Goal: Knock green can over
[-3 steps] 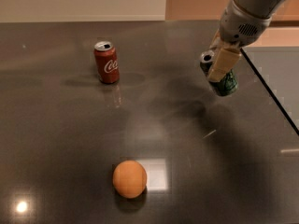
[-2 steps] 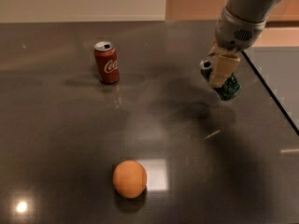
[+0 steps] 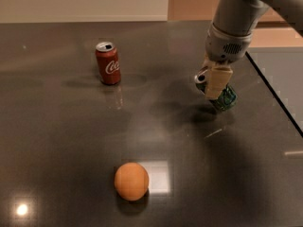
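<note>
The green can (image 3: pixel 228 100) is at the right of the dark table, tilted hard over, with its silver top (image 3: pixel 200 77) pointing left and up. My gripper (image 3: pixel 216 90) comes down from the grey arm at the top right and is opening at the can's middle. One beige finger (image 3: pixel 218 82) lies across the can's front and hides part of it. The can's lower end is at or just above the table top, over its own shadow.
A red Coca-Cola can (image 3: pixel 108 63) stands upright at the back left. An orange ball (image 3: pixel 131 181) lies near the front middle. The table's right edge (image 3: pixel 274 103) runs diagonally just right of the gripper.
The gripper and the tilted green can have moved together down toward the table and slightly nearer the front. The red can and the orange ball have not moved.
</note>
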Robot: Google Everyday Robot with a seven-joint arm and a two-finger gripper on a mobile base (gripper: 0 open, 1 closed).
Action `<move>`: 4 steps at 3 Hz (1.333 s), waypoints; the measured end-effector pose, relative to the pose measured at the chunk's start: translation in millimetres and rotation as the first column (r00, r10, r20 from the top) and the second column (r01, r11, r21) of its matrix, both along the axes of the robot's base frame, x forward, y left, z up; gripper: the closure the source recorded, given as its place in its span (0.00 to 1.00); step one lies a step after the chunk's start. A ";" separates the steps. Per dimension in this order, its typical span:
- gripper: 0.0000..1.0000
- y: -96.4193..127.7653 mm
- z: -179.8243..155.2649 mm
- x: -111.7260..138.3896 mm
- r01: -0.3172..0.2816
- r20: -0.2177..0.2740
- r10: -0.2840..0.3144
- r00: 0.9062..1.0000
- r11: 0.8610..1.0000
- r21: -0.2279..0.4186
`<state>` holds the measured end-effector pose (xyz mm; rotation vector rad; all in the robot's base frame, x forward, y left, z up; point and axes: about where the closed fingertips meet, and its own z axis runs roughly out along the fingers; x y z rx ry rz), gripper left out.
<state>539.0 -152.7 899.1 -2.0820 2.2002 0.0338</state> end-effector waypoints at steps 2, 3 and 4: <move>0.13 17.1 -20.7 -1.2 -0.089 -0.054 0.088 0.995 0.996 -0.007; 0.00 22.1 -30.8 -0.7 -0.119 -0.070 0.121 0.990 0.992 0.034; 0.00 22.1 -30.8 -0.7 -0.119 -0.070 0.121 0.990 0.992 0.034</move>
